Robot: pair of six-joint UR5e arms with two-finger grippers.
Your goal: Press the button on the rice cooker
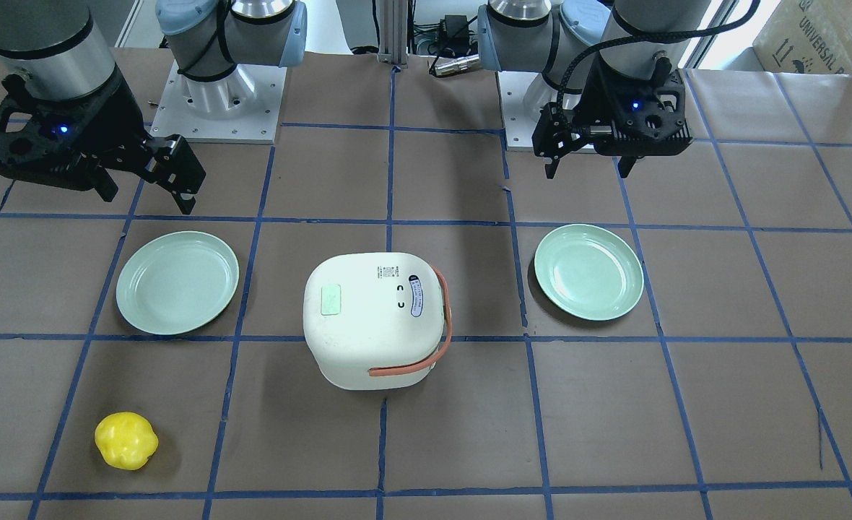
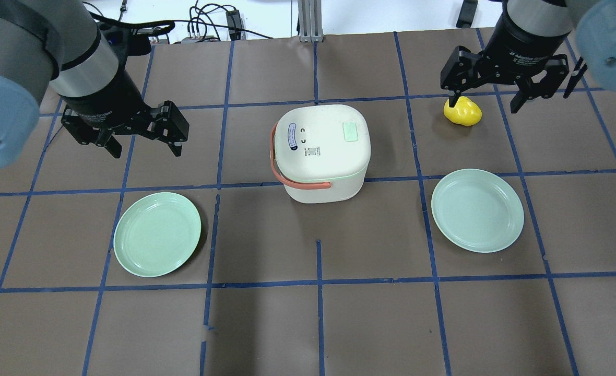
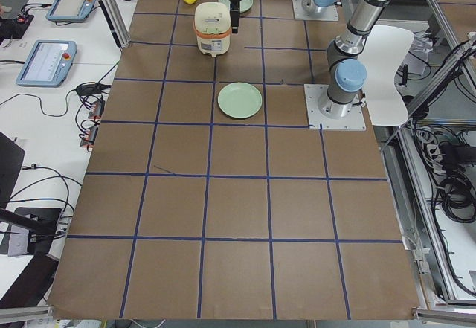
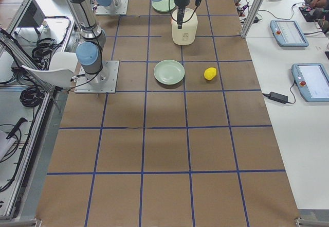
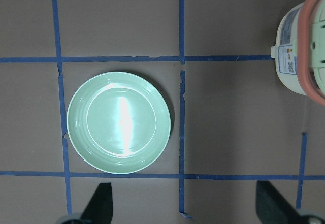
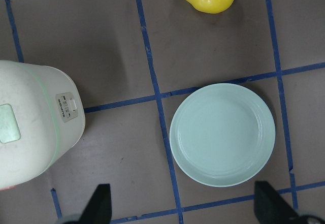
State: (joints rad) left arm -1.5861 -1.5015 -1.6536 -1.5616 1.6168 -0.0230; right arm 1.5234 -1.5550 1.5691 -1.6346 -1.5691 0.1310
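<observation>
The white rice cooker stands at the table's middle with its lid shut and its orange-red strap handle folded to one side. It also shows in the overhead view. A small button panel sits on its side wall in the right wrist view. My left gripper hangs open and empty above the table, to the left of the cooker and apart from it. My right gripper hangs open and empty, far to the right of the cooker.
A mint-green plate lies below my left gripper, and another plate lies on the right side. A yellow toy pepper lies beyond that plate. Blue tape lines grid the brown table.
</observation>
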